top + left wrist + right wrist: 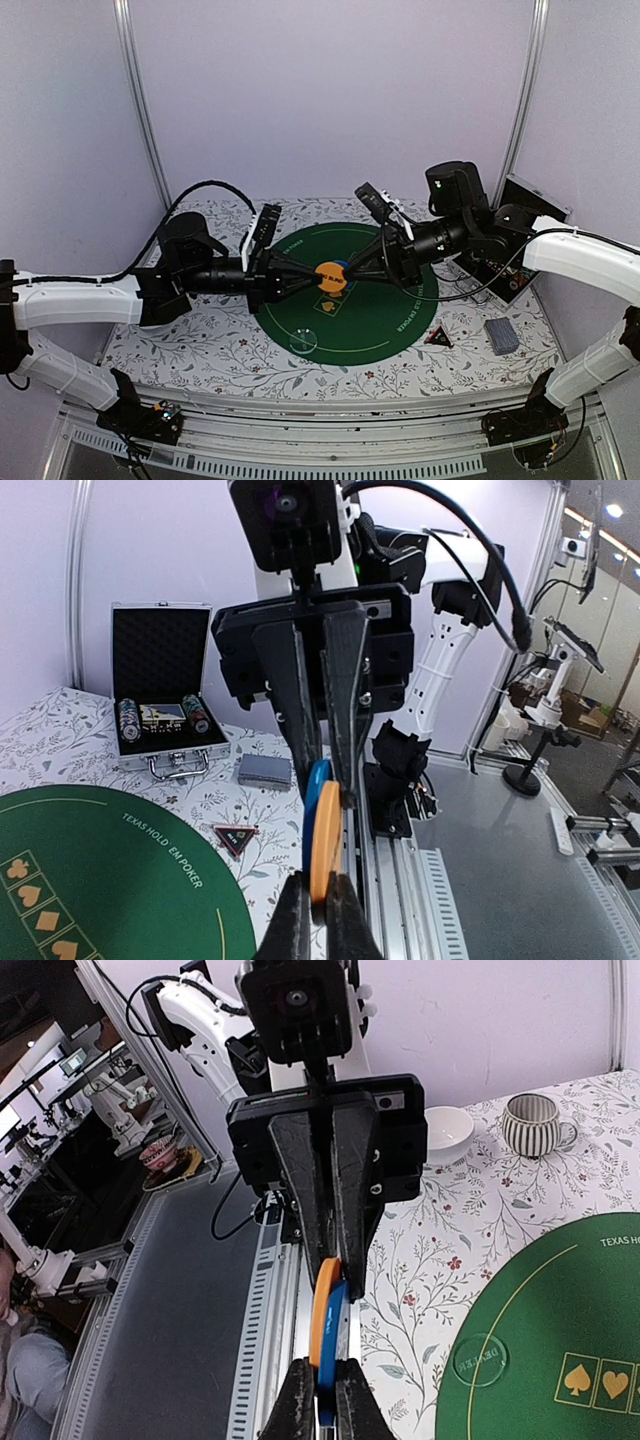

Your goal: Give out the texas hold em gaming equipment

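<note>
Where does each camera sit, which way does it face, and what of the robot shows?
Top external: high behind the robot, looking down on the green mat; left arm and right arm show.
Left wrist: on its arm, faces rightward toward the chip case; left gripper shut on the orange button.
Right wrist: on its arm, faces leftward toward the mug; right gripper shut on the blue button.
Wrist views share both buttons.

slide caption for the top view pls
Above the green mat, left gripper pinches the orange button, right gripper the blue button.
</note>
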Controlling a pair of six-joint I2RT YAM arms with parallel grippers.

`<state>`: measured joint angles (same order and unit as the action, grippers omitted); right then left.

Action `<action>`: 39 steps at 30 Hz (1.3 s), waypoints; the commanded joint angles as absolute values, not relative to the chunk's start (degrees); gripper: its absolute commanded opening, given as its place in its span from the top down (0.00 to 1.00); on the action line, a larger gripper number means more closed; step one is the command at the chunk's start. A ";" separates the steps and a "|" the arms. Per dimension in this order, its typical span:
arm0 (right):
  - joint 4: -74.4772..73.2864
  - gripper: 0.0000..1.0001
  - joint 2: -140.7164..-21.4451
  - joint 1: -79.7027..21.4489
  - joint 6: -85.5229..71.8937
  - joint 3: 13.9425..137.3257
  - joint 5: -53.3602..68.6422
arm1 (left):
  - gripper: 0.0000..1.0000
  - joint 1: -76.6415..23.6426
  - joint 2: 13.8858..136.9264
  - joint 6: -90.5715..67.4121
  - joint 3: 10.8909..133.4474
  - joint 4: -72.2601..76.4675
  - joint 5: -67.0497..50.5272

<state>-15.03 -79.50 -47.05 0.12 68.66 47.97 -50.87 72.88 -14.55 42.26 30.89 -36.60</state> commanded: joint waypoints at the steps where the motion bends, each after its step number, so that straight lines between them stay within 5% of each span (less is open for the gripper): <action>1: -23.86 0.98 -77.99 -43.08 4.32 68.86 47.07 | 1.00 -50.26 69.88 -9.15 40.40 28.57 -40.63; 12: -25.61 0.98 -81.40 -42.92 5.78 71.88 43.91 | 1.00 -51.01 69.93 -4.22 42.11 21.02 -36.25; 19: -24.10 0.98 -86.95 -42.28 -0.94 77.26 37.23 | 1.00 -45.51 65.39 -9.24 42.99 12.57 -16.85; 24: -19.04 0.98 -97.42 -40.59 -12.47 84.65 33.99 | 1.00 -37.13 64.09 -12.44 46.15 1.32 -4.59; 32: -17.48 0.97 -122.91 -39.21 -24.02 103.06 45.56 | 1.00 -34.34 58.52 -5.29 43.44 1.74 5.04; 39: -20.37 0.97 -137.81 -39.13 -26.13 116.21 47.87 | 1.00 -30.49 58.86 -4.17 43.52 2.34 2.54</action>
